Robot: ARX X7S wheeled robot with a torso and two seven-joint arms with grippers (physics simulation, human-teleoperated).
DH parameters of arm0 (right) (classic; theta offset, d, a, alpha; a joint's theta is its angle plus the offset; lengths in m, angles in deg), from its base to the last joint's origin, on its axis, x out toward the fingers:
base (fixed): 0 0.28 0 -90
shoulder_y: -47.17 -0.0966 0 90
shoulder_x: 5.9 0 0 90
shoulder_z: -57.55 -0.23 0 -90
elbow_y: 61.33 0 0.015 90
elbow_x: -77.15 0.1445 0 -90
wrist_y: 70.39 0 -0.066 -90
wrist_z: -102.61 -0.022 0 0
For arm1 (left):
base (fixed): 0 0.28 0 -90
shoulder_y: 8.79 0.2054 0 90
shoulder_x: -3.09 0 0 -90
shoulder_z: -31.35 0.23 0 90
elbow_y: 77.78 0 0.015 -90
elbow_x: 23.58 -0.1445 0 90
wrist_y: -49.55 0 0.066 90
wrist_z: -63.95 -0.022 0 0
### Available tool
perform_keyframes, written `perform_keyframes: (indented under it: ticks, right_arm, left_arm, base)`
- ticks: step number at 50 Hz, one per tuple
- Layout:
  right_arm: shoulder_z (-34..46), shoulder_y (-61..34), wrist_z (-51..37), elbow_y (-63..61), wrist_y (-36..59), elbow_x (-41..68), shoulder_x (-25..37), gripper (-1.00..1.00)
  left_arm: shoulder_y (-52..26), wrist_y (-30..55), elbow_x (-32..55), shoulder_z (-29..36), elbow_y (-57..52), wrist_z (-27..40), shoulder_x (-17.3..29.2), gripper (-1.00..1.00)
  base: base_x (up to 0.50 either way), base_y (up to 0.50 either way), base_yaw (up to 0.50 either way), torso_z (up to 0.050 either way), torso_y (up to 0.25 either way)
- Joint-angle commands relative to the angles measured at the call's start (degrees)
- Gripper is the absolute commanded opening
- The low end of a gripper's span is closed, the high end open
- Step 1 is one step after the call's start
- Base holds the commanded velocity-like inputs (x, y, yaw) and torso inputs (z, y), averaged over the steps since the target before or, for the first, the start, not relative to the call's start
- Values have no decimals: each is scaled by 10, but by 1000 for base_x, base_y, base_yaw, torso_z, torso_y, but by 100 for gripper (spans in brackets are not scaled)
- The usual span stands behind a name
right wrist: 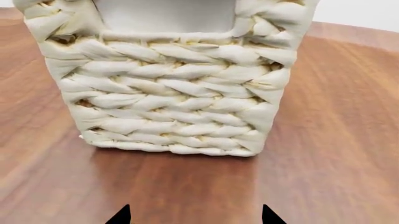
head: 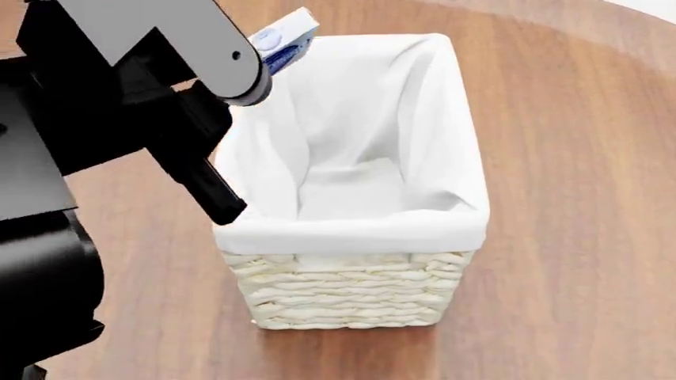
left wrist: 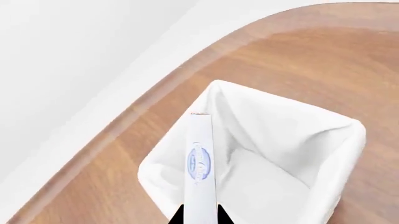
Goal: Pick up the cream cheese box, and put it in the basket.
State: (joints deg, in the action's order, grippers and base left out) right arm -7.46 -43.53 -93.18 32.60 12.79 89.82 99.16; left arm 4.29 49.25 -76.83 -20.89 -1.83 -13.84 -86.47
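My left gripper (left wrist: 201, 217) is shut on the cream cheese box (left wrist: 200, 163), a thin white box with a blue round logo, seen edge-on. It holds the box above the basket (left wrist: 349, 140), over its liner rim on one side. In the head view the box (head: 285, 39) sticks out past the left arm above the basket's far left corner (head: 349, 301). The basket's inside shows only white cloth. My right gripper (right wrist: 195, 217) is open and empty, low over the table, facing the basket's woven wall (right wrist: 174, 93) a short way off.
The basket stands on a brown wooden table (head: 571, 158) with a curved edge (left wrist: 124, 116). My left arm (head: 127, 95) covers the head view's left side. No other objects show.
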Motion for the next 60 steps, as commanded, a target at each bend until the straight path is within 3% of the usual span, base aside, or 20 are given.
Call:
perform_keyframes:
  ticks: [1, 6, 13, 20, 27, 32, 47, 48, 60]
  right_arm:
    - [0, 2, 5, 7, -14, 7, 2, 100]
    - [0, 4, 6, 3, -18, 10, 4, 100]
    - [-2, 6, 11, 2, -26, 18, 8, 100]
    - [0, 9, 18, 1, -32, 24, 11, 100]
    - [3, 11, 25, 9, -39, 29, 12, 100]
    - [9, 10, 27, 16, -40, 25, 9, 100]
    - [20, 14, 26, 14, -45, 18, 9, 100]
    - [20, 14, 25, 16, -46, 17, 8, 100]
    - [24, 11, 23, 18, -46, 14, 9, 100]
  left_arm:
    - [-39, 3, 191, -14, 80, 161, -4, -100]
    - [-48, -15, 377, -31, 155, 325, -4, -100]
    - [-57, -89, 541, -7, 270, 455, -4, -100]
    - [-83, -136, 658, 35, 348, 535, -3, -100]
    - [-99, -165, 728, 58, 380, 590, -1, -100]
    - [-99, -200, 744, 34, 391, 641, -1, -100]
    - [-122, -234, 818, 70, 453, 714, 1, -100]
    - [-123, -229, 832, 69, 451, 697, 3, 100]
    - [-124, -238, 850, 84, 450, 709, 8, 100]
  base:
    - [0, 0, 0, 0, 0]
    - [0, 0, 0, 0, 0]
    - [0, 0, 0, 0, 0]
    - [0, 0, 0, 0, 1]
    - [0, 0, 0, 0, 0]
    - [0, 0, 0, 0, 2]
    - [0, 0, 0, 0, 1]
    - [0, 0, 0, 0, 0]
    - [0, 0, 0, 0, 0]
